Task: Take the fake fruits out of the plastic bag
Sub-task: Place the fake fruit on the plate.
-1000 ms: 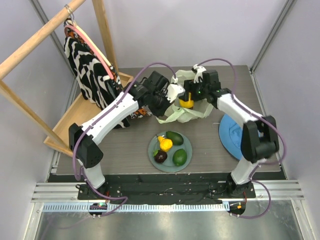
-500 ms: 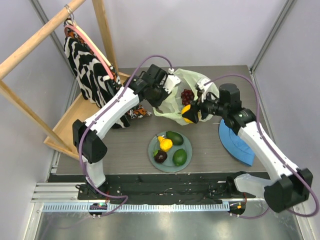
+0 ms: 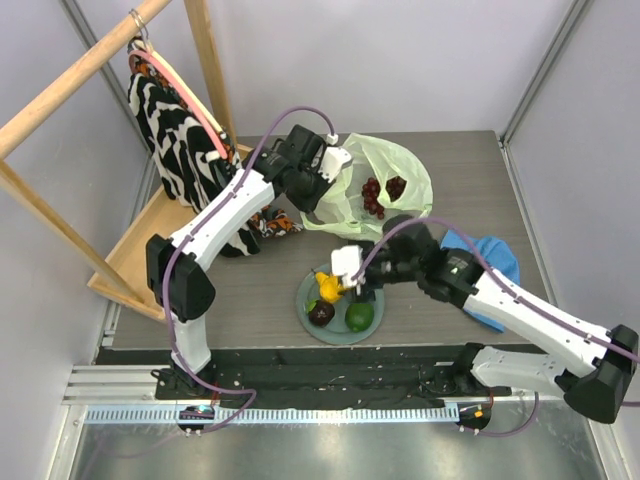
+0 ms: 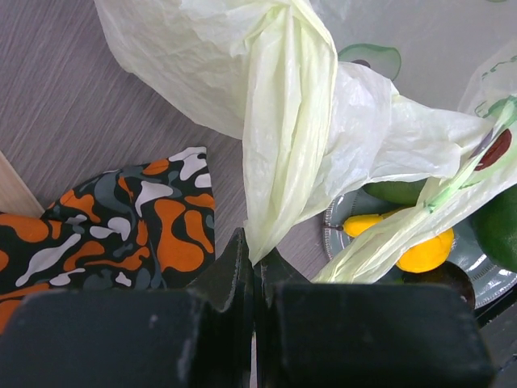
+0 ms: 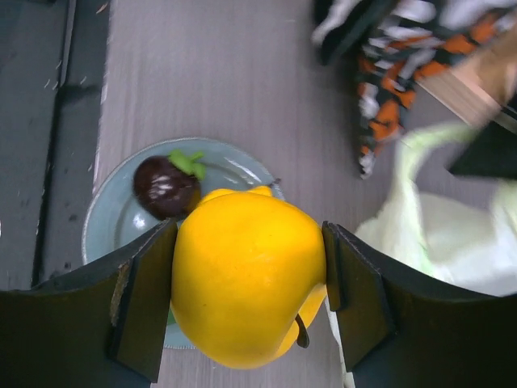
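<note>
The pale yellow-green plastic bag [image 3: 392, 170] lies at the back of the table with the dark-red grape bunch [image 3: 375, 194] inside it. My left gripper [image 3: 322, 182] is shut on a bunched fold of the bag [image 4: 283, 137] at its left edge and holds it up. My right gripper [image 5: 249, 236] is shut on a yellow-orange fruit [image 5: 242, 283] and holds it above the grey plate [image 5: 109, 222]. In the top view this gripper [image 3: 350, 282] is over the plate [image 3: 340, 338]. On the plate lie another yellow fruit [image 3: 327, 291], a dark purple fruit [image 3: 321, 314] and a green round fruit [image 3: 360, 316].
A blue cloth hat [image 3: 485, 262] lies right of the plate, partly under my right arm. A wooden rack [image 3: 150, 235] with a zebra-striped garment [image 3: 175, 130] stands at the left. An orange-and-black patterned cloth [image 4: 137, 218] lies beside the bag.
My right gripper has carried the yellow-orange fruit out of the bag and forward to above the plate. The bag has opened out, and the grapes now show. The left gripper still holds the bag.
</note>
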You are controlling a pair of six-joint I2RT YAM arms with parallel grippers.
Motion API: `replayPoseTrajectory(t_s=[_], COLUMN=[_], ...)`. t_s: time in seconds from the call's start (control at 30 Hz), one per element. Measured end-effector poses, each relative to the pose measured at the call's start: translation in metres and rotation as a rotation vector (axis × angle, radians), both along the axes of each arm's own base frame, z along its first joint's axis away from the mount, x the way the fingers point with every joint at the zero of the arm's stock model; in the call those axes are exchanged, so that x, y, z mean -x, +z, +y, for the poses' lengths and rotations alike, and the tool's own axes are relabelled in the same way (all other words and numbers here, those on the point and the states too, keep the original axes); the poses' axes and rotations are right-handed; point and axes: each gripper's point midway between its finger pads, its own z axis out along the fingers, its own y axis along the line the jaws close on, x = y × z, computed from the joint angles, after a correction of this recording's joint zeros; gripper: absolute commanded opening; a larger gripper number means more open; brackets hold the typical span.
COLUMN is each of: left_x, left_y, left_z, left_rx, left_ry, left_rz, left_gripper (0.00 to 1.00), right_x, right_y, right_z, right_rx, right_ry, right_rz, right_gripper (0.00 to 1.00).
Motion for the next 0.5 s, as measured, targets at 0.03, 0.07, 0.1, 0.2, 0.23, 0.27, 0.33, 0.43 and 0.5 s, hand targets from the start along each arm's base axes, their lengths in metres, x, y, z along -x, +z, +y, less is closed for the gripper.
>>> replayPoseTrajectory(t_s=[0.03,0.07,0.1,0.2,0.23,0.27,0.33,0.43,0.5], left_x=[0.000,0.000,0.000,-0.001,-0.001,-0.001,-0.001,-0.001,-0.002], left_y=[-0.001,-0.002,-0.002,-0.003,-0.003,-0.003,-0.005,-0.007,-0.007], left_z=[0.000,0.000,-0.001,-0.001,-0.001,0.000,0.001,0.004,0.007], left_rx=[0.000,-0.002,-0.002,-0.003,-0.003,-0.006,-0.020,-0.045,-0.058], left_ry=[-0.001,-0.001,-0.001,-0.002,-0.003,-0.006,-0.016,-0.020,-0.024], left_rz=[0.003,0.004,0.005,0.004,0.004,0.003,-0.001,-0.012,-0.023], left_gripper=[0.00,0.00,0.00,0.00,0.00,0.00,0.00,0.00,0.00], right_x=[0.007,0.018,0.023,0.065,0.074,0.085,0.100,0.102,0.100], right_y=[-0.009,-0.019,-0.031,-0.057,-0.065,-0.073,-0.090,-0.111,-0.127], right_z=[0.004,0.010,0.010,0.022,0.022,0.022,0.019,0.009,0.002], right_rx=[0.033,0.070,0.114,0.195,0.216,0.237,0.276,0.328,0.360], right_ry=[0.039,0.089,0.115,0.280,0.314,0.353,0.413,0.444,0.460], right_rz=[-0.022,-0.051,-0.076,-0.136,-0.145,-0.155,-0.167,-0.198,-0.231], right_gripper=[0.43,0.43,0.43,0.43,0.43,0.42,0.42,0.43,0.43])
